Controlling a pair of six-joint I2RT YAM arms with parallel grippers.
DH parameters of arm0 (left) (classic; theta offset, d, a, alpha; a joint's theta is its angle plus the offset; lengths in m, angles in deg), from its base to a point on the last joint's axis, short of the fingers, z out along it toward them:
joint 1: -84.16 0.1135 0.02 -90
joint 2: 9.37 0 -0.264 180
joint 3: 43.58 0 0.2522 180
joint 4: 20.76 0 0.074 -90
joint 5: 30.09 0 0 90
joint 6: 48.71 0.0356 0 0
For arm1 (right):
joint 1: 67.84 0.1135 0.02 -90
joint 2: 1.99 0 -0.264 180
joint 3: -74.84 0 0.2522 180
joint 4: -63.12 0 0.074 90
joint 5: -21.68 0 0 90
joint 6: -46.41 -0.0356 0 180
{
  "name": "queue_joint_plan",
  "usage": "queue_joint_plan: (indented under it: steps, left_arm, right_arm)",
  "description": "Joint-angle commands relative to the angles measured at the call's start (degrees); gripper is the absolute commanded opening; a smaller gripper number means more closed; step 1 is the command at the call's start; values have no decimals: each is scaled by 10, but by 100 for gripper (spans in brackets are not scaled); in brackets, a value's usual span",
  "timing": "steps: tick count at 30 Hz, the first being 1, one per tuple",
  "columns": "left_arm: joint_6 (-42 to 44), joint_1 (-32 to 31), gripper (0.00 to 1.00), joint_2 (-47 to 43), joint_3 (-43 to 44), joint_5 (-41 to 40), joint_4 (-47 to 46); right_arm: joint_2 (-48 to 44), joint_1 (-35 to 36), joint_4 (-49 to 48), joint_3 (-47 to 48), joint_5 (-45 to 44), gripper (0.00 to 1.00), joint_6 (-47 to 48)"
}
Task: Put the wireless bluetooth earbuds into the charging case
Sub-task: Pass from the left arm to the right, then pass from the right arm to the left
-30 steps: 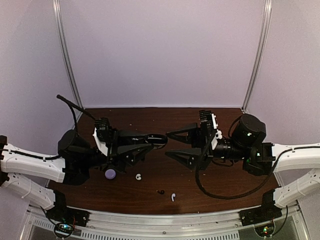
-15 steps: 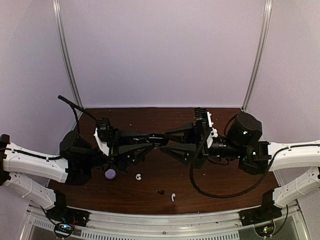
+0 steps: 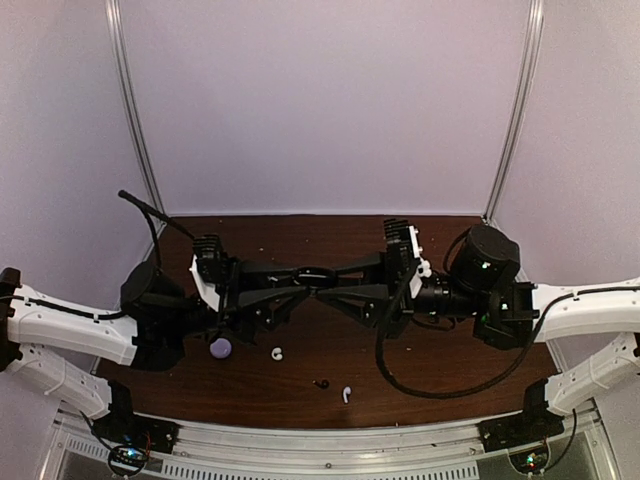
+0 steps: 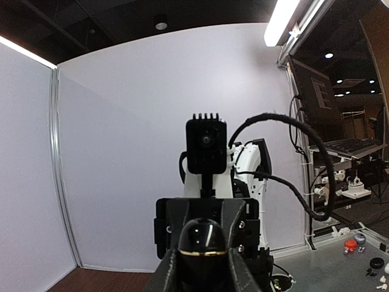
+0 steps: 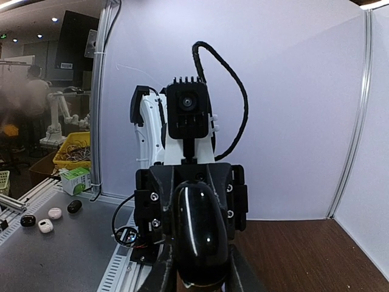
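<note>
Since a second ago my right hand (image 3: pixel 331 286) has slid over and pinched onto the black case (image 3: pixel 318 274), which my left hand (image 3: pixel 306 281) still grips in mid-air. The earbuds (image 3: pixel 277 353) lie loose on the brown table (image 3: pixel 300 235) near my side, with plain pale walls all round.

We see a dark wood-grain table (image 3: pixel 470 385). On it, twd the front: pale lavender round case at left, curled white earbud (image 3: pixel 277 353) near it on the right. Closer to the front edge, black earbud (image 3: pixel 321 383) & white stemmed earbud (image 3: pixel 346 394), near each other, apart. Few pale specks (image 3: pixel 262 249) at the back.
</note>
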Motion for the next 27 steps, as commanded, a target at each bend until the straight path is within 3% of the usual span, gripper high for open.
queue_joint_plan:
  steps: [1,7,11,18,27]
  left_arm:
    - [4,2,14,-7,9,-3,-13]
    - [27,2,47,-46,10,-40,78]
    - [53,2,57,-93,19,-85,202]
    - [136,3,58,-95,91,-113,469]
    - [151,2,50,-76,123,-83,556]
  right_arm:
    - [-5,4,21,28,-3,21,9]
    - [-31,4,88,30,-39,15,32]
    - [-54,-2,168,27,-82,14,49]
    - [-74,-22,310,23,-117,16,69]
    - [-105,-22,395,-5,-135,18,58]
